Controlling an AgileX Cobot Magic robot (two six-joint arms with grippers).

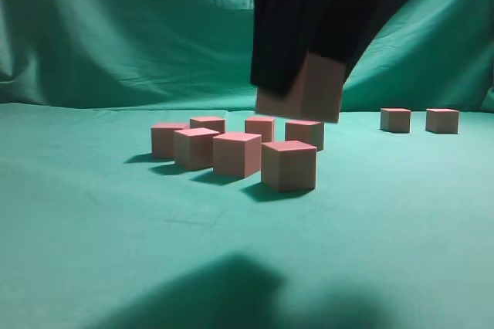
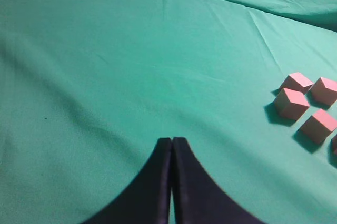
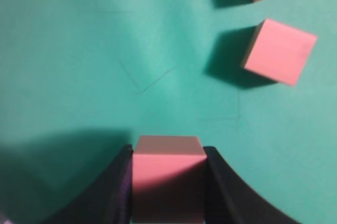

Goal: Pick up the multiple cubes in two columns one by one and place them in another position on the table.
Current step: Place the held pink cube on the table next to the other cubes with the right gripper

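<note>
Teal-green creased cloth covers the tabletop point(image 1: 93, 213); a wrinkled green curtain point(image 1: 123, 28) hangs behind it.

Exterior view, near to far:
- Big soft shadow on the cloth at the front edge.
- Cluster of seven small matte red-pink cubes with tan-pink sides, in two rough columns running away from the camera. Front cube point(image 1: 289, 165) is nearest, next cube point(image 1: 237, 154) just left and behind it, then third cube point(image 1: 195, 147) and fourth cube point(image 1: 167, 140) stepping back-left. Back column: three cubes, rightmost back cube point(image 1: 305, 133) sits farther back than the lifted one. All apart from each other, none stacked.
- Right black gripper point(image 1: 309, 86) comes down from the top edge, clamped on a lifted pink cube point(image 1: 302, 93), tilted, clear of the tabletop, nearer the camera than the cluster.
- Two more placed cubes point(image 1: 395, 120) point(image 1: 442, 120) far right, near the curtain, side by side, well apart from the cluster.

Right wrist view: held cube point(image 3: 167, 179) sits between both black fingers point(image 3: 221, 182), contact on both sides; two loose cubes on the cloth beyond, upper right.

Left wrist view: left black gripper point(image 2: 172, 148) has its fingers pressed together, nothing between them, over bare cloth. Several cubes point(image 2: 290, 103) at the right edge, well apart from it.
</note>
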